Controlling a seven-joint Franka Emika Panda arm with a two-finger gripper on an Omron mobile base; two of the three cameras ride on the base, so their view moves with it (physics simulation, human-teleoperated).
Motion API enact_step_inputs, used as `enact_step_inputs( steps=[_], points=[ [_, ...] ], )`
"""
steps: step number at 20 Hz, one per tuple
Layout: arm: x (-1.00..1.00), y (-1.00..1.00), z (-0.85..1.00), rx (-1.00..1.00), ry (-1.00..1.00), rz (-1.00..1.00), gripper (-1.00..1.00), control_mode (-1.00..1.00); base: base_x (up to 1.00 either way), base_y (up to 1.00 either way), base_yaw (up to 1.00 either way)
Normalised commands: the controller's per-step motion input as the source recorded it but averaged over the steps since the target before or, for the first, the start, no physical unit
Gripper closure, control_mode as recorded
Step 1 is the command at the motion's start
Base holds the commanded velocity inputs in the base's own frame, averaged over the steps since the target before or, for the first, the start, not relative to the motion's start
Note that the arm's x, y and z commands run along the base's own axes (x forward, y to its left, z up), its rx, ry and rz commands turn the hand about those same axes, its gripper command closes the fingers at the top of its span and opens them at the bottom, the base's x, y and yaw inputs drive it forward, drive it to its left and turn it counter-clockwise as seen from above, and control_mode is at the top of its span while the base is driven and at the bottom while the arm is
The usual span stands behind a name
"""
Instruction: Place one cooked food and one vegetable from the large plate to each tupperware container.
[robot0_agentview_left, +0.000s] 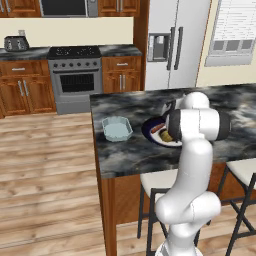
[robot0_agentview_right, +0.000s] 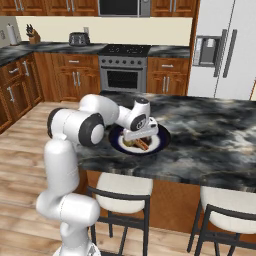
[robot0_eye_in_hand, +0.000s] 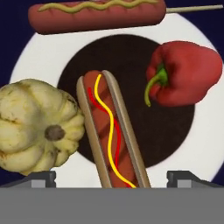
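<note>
The large plate (robot0_eye_in_hand: 43, 57) has a navy rim, a white ring and a dark centre; it lies on the dark marble island (robot0_agentview_left: 130, 155) and also appears as plate (robot0_agentview_right: 160, 142) and plate (robot0_agentview_left: 148, 131). On it lie a hot dog in a bun (robot0_eye_in_hand: 113, 131), a corn dog on a stick (robot0_eye_in_hand: 96, 17), a red bell pepper (robot0_eye_in_hand: 186, 74) and a pale squash (robot0_eye_in_hand: 37, 127). My gripper (robot0_eye_in_hand: 116, 179) is open just above the plate, its fingertips (robot0_eye_in_hand: 41, 179) wide apart on either side of the hot dog's near end. One pale blue tupperware container (robot0_agentview_left: 117, 128) sits left of the plate, with nothing inside.
The island's near edge (robot0_agentview_left: 135, 172) overhangs two white-seated stools (robot0_agentview_right: 122, 187) (robot0_agentview_right: 227, 205). Beyond the wooden floor stand the stove (robot0_agentview_left: 75, 75), wooden cabinets, a toaster (robot0_agentview_left: 16, 43) and the fridge (robot0_agentview_left: 175, 40).
</note>
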Motion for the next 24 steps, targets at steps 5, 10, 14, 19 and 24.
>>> enact_step_inputs(
  steps=[5, 10, 14, 19, 24],
  points=[
    [-0.13, -0.02, -0.32, 0.0, 0.0, 0.04, -1.0, -1.0, 0.0, 0.0, 0.0],
    [-0.1, 0.0, -0.56, 0.0, 0.0, 0.07, -1.0, -1.0, 0.0, 0.0, 0.0],
    [0.04, 0.0, -0.91, 0.0, 0.01, 0.1, 1.0, -1.0, 0.0, 0.0, 0.0],
    [-0.1, 0.03, -0.3, 0.0, 0.0, 0.08, 1.0, -1.0, 0.0, 0.0, 0.0],
    [-0.3, 0.23, 0.36, 0.0, 0.0, 0.11, 1.0, -1.0, 0.0, 0.0, 0.0]
  ],
)
